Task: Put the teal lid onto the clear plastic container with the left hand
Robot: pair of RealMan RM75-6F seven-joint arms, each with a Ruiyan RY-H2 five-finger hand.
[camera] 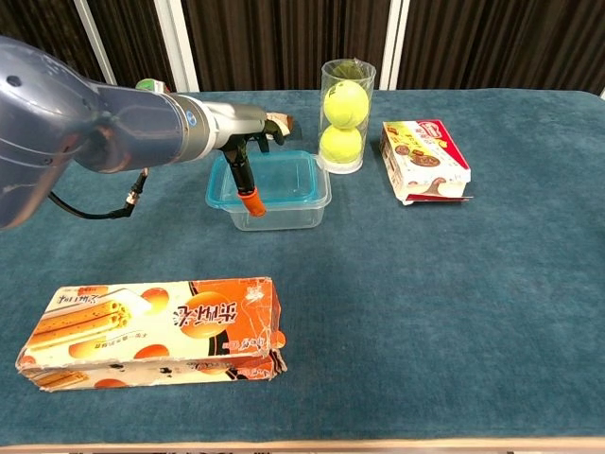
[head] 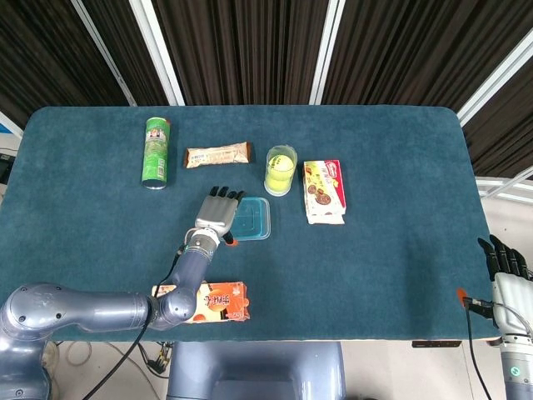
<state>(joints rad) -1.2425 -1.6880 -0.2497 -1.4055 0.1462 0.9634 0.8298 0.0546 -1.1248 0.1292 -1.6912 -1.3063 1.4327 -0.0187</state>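
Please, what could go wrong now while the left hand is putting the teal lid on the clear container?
1. The teal lid seems to overhang the clear plastic container on its left, so it may not seat squarely.
2. The left hand works at that same edge; if it pushes sideways, the light container might slide.
3. The tube of tennis balls stands close behind, so a shifted container could bump it.

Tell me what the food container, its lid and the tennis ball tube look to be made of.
Container: clear, glossy plastic, since the table shows through its walls.
Teal lid: translucent tinted plastic, smooth, seemingly semi-rigid.
Tennis ball tube: clear hard plastic, the two balls plainly visible inside; glass is unlikely but cannot be excluded.
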